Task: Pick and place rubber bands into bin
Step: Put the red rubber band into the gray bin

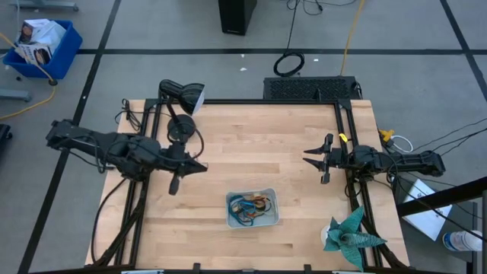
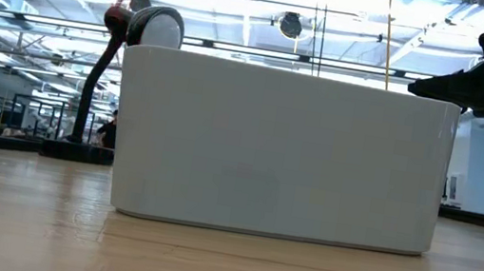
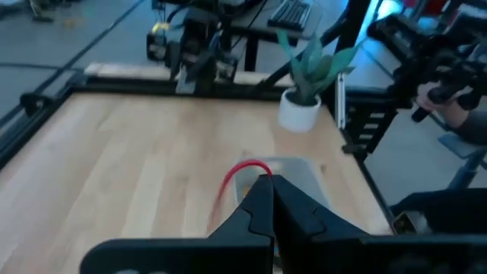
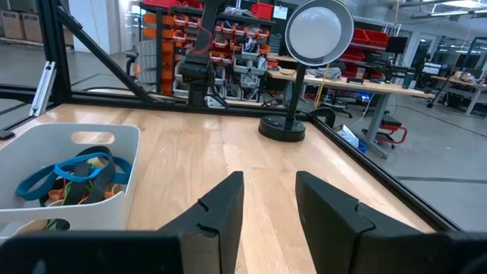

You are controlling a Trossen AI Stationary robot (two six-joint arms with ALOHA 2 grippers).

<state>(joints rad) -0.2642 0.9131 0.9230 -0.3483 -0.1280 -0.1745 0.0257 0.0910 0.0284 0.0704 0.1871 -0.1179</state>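
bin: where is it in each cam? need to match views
High view: the bin sits near the table's front edge, centre, rubber bands inside.
Low view: its pale side wall fills the middle.
Left wrist view: partly hidden beyond the left gripper.
Right wrist view: at the left edge, bands visible.
Shared landmark: the desk lamp, seen in the high, low and right wrist views.

left gripper (image 3: 268,190) fingers closed, right gripper (image 4: 266,202) apparently open

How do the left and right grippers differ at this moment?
The left gripper is shut on a red rubber band; the right gripper is open and empty. The left hangs nearer the bin; the right sits toward the table's right edge. Both hover above the table.
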